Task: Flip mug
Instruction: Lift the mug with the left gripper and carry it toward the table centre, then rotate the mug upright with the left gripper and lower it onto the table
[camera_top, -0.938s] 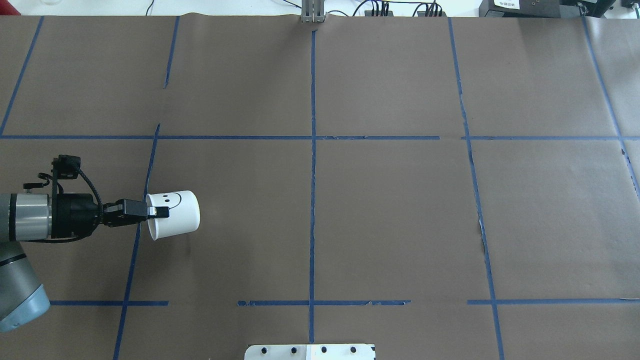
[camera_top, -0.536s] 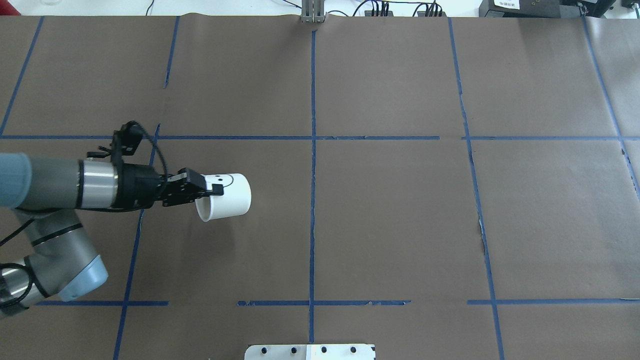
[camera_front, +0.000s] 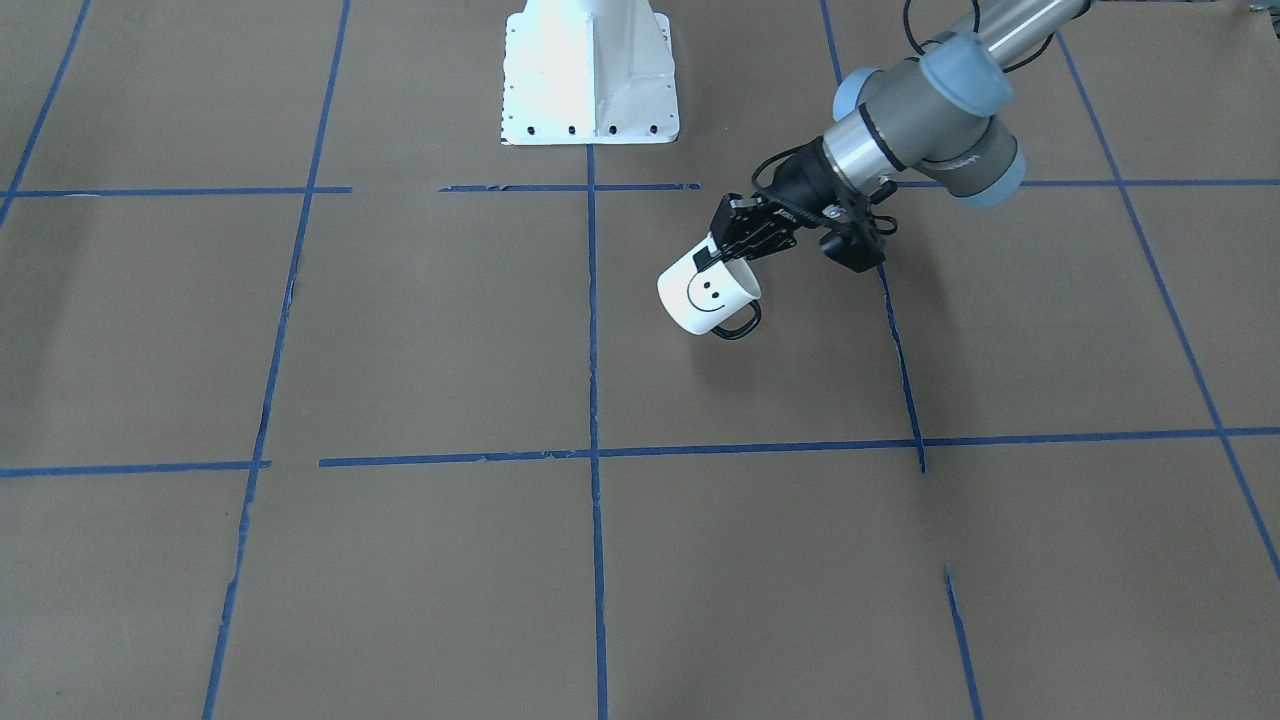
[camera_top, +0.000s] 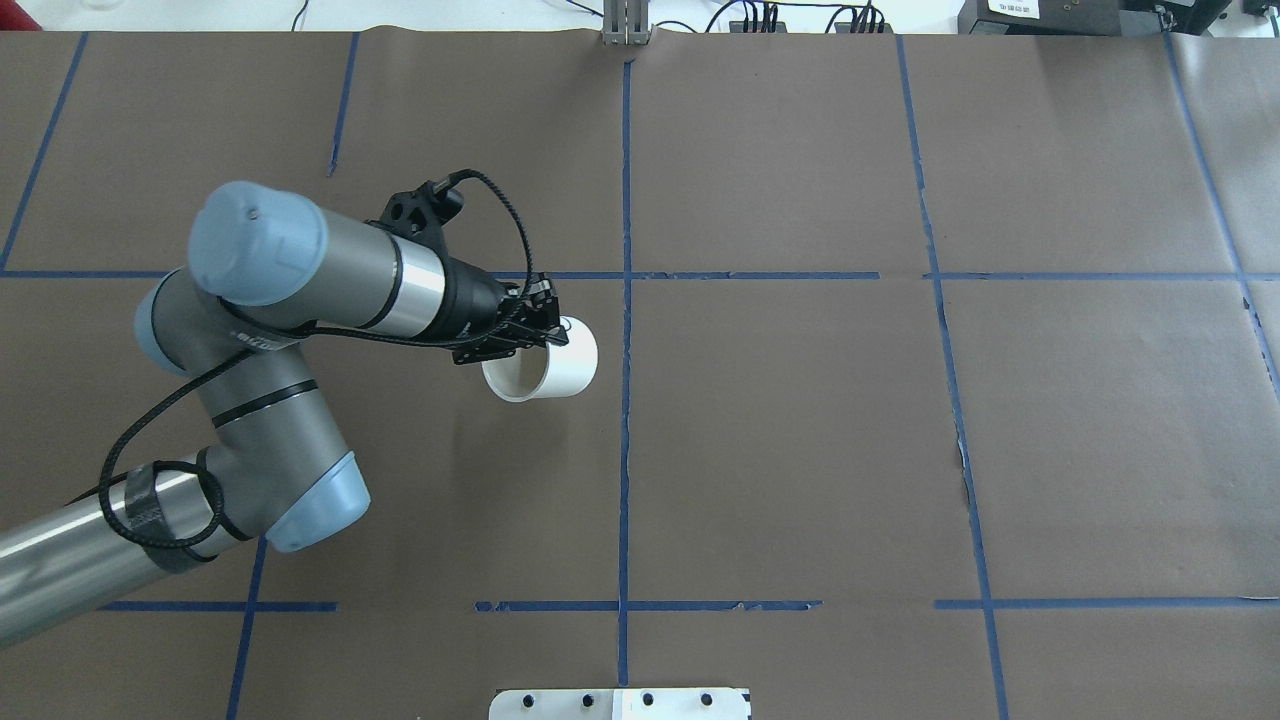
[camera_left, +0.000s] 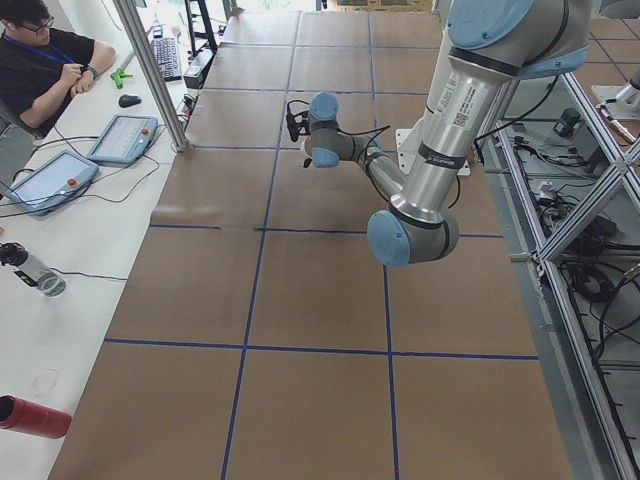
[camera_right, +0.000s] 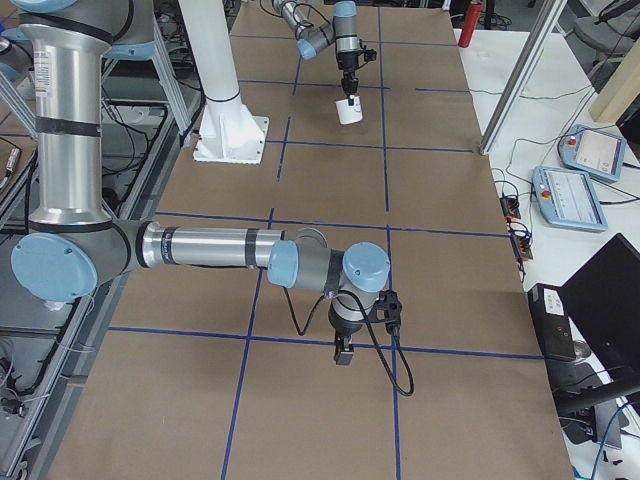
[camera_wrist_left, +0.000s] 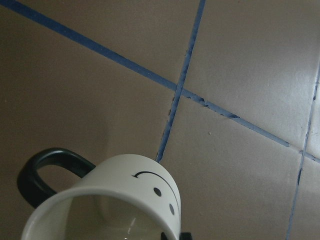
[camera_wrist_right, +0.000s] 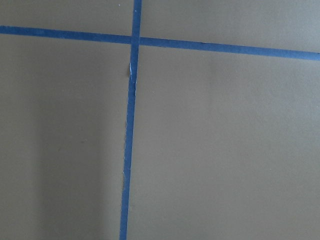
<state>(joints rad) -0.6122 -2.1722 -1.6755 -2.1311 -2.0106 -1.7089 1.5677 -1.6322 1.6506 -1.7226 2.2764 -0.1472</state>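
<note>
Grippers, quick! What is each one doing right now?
Left gripper: closed, holding the mug by its rim.
Right gripper: cannot be told.

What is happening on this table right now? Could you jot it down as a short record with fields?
Object: white mug with a smiley face and a dark handle
Mug state: lifted off the table, tilted, mouth towards the robot
Holder: left gripper, shut on the rim
Right gripper: far from the mug; open or shut unclear
Surface: brown paper with blue tape lines
</note>
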